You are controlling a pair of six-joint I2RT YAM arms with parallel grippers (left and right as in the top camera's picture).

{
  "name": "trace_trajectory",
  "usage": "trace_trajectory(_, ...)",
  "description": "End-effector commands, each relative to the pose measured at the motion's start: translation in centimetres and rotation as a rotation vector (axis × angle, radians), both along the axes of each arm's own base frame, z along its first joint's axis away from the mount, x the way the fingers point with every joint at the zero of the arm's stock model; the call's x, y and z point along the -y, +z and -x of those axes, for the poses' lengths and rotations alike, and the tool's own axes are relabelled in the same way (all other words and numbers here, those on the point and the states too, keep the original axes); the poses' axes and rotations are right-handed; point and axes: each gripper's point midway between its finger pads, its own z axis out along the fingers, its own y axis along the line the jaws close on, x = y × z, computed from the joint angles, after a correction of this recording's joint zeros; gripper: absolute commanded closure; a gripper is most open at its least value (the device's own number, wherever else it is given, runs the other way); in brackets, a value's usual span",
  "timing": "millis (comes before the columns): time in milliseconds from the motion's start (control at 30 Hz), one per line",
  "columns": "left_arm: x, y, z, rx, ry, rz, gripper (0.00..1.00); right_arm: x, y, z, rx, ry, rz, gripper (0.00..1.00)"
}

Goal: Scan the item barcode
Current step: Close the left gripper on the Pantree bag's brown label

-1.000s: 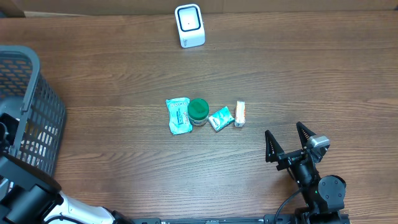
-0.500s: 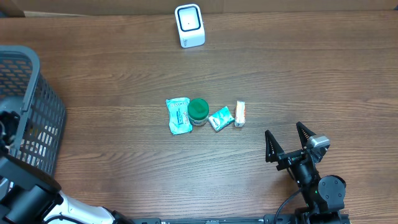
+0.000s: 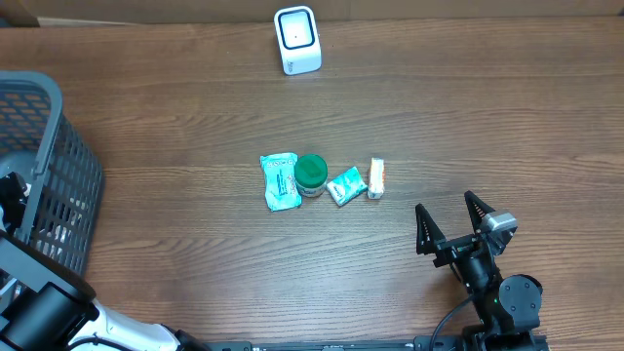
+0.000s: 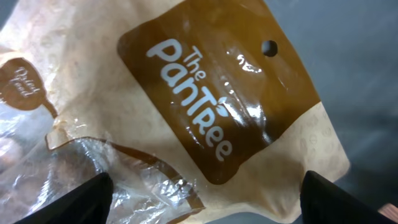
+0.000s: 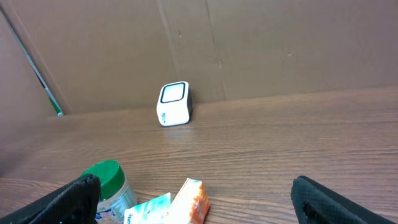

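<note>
The pouch (image 4: pixel 205 99) lay flat under the left gripper (image 4: pixel 221 196), deep in the basket (image 3: pixel 58 127). It was tan kraft paper with a glossy brown label, white lettering reading "The PanTree", a punched hang hole and a crinkled clear window at one corner. The left gripper's dark fingertips (image 4: pixel 93 193) stood wide apart at the bottom corners of the wrist view, released and clamping nothing. The basket was dark grey plastic lattice with rounded corners.

The right gripper (image 3: pixel 450 226) hung over the near right part of the table (image 3: pixel 195 117), its two black prongs spread and bare. The table was dark, streaky wood grain. In a row at its middle lay a crumpled teal packet (image 3: pixel 281 181), a round green-lidded jar (image 3: pixel 311 173), a small teal sachet (image 3: pixel 345 185) and a little white-and-orange box (image 3: pixel 376 177), each touching or just beside the next. The scanner (image 3: pixel 297 39), a rounded white block with a dark-rimmed face, stood at the far edge.

Only the left wrist view showed the pouch; from overhead the basket wall hid it. Both the right wrist view and the overhead view showed the brown cardboard wall (image 5: pixel 261 50) rising behind the scanner, and the former missed the teal packet and the basket.
</note>
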Motion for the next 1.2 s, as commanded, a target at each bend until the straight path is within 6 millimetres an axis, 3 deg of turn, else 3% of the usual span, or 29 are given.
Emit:
trace_trajectory(0,-0.4,-0.4,0.4,-0.023,-0.041,-0.031,0.24,0.0,-0.2,0.0,0.002,-0.005,-0.003,0.00)
trace_trajectory(533,-0.1,-2.9,1.1,-0.029,-0.042,-0.058,0.47,0.0,-0.2,0.0,0.002,-0.005,-0.003,0.00)
trace_trajectory(833,-0.1,-2.9,1.1,-0.027,-0.030,-0.057,0.94,0.0,-0.2,0.0,0.002,-0.005,-0.003,0.00)
trace_trajectory(1033,-0.4,-2.1,0.7,-0.016,-0.003,-0.058,0.96,0.0,-0.2,0.0,0.002,-0.005,-0.003,0.00)
trace_trajectory(1167,-0.6,-0.5,0.5,-0.023,0.020,-0.044,0.96,0.0,-0.2,0.0,0.002,-0.005,-0.003,0.00)
